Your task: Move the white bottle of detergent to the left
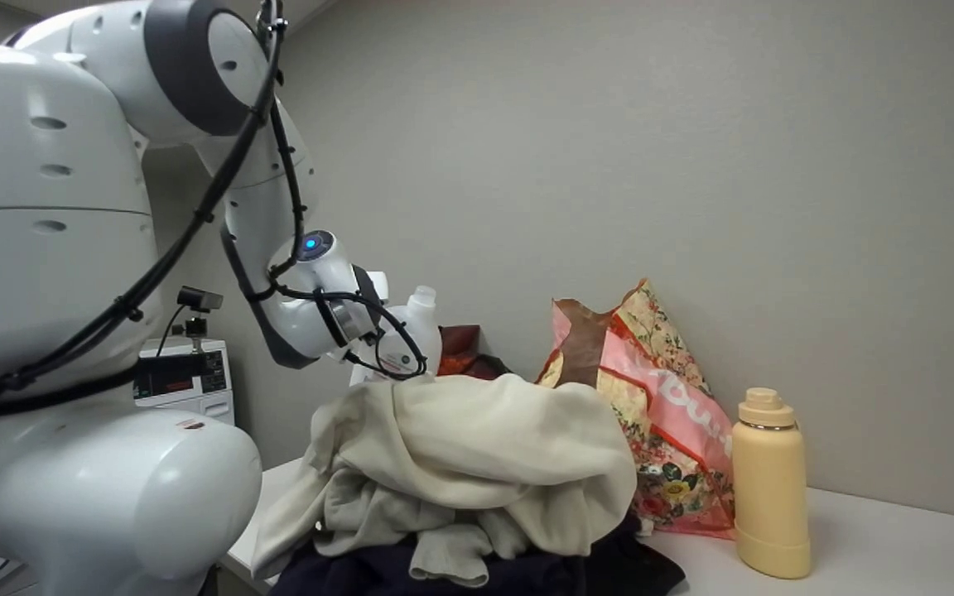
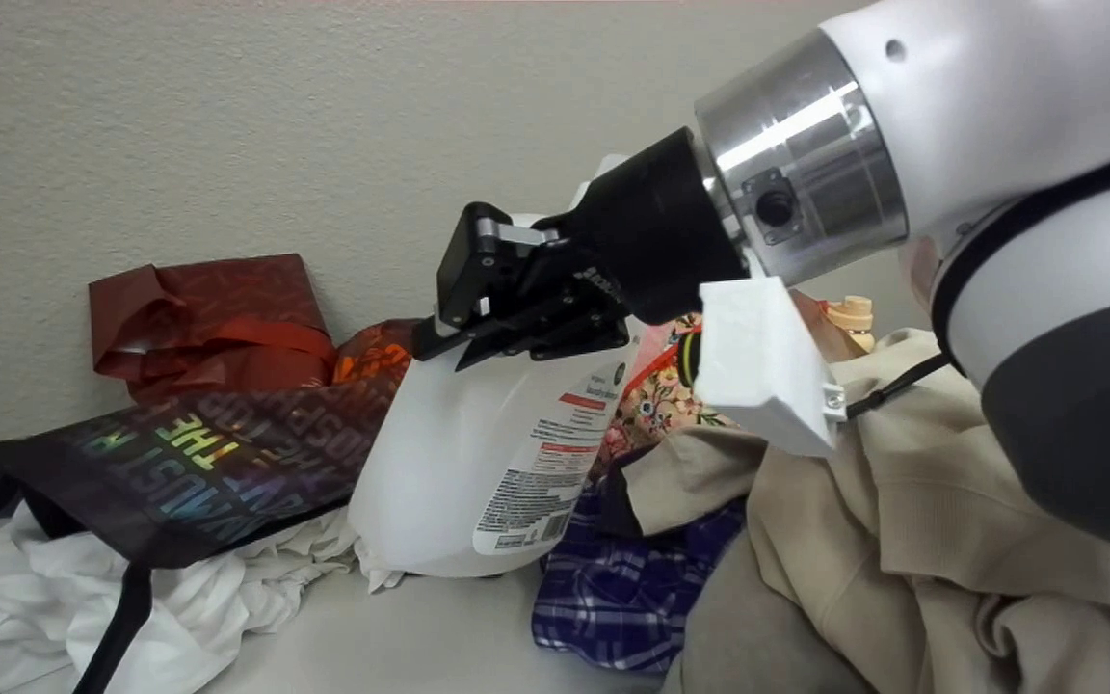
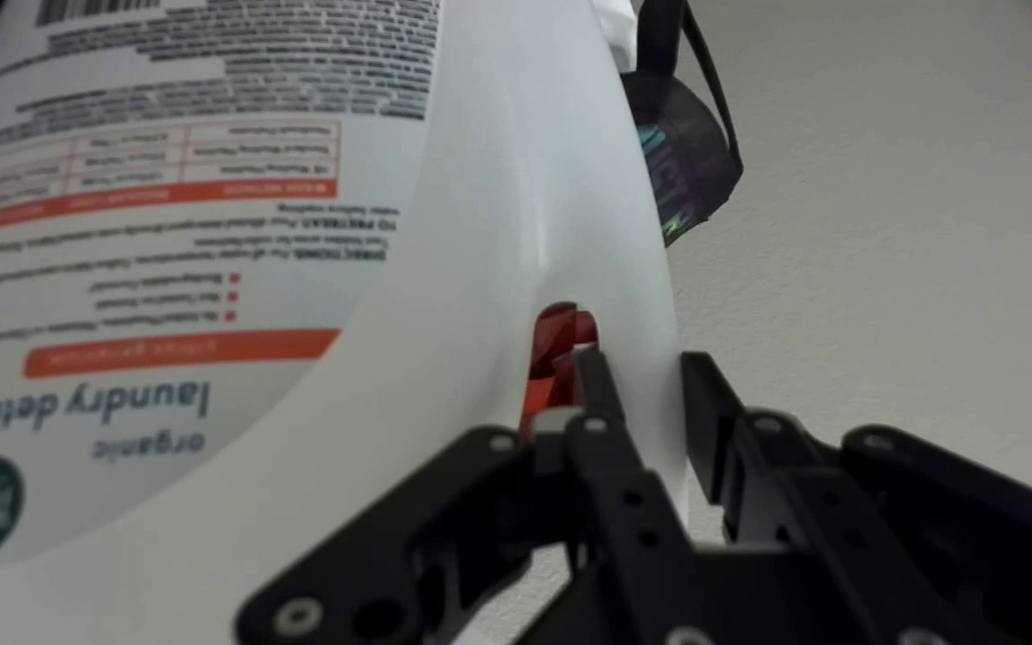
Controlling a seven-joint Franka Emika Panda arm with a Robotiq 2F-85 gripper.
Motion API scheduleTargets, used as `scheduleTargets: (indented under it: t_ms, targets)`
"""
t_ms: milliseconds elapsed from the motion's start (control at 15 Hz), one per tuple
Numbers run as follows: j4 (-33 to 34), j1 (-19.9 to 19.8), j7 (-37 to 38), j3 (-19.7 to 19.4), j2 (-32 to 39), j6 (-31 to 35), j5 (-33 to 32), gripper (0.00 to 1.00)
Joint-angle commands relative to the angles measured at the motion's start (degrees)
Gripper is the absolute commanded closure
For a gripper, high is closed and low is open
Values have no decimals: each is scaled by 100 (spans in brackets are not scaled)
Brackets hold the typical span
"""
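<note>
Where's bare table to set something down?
Two bare patches of tabletop, each in an exterior view: between the white cloth and plaid cloth, nearer the camera than the detergent bottle; and picture-right of the yellow bottle. Crowded: from the cream garment back to the floral bag.

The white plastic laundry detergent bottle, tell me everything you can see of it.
The broad white plastic bottle looks slightly translucent, with a narrow capped neck, a built-in handle and a label with red bars, a barcode and "organic laundry" lettering. It looks tilted in an exterior view, with crumpled white cloth beside its base. The black gripper clasps the handle from both sides. Whether the bottle is lifted is unclear.
</note>
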Motion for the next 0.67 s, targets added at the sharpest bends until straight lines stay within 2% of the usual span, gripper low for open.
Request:
scheduleTargets:
  t_ms: [0,600]
  targets:
    - [501,163,-286,25,154,-5,109,94]
    - [979,280,-1009,92,569,-11,140,94]
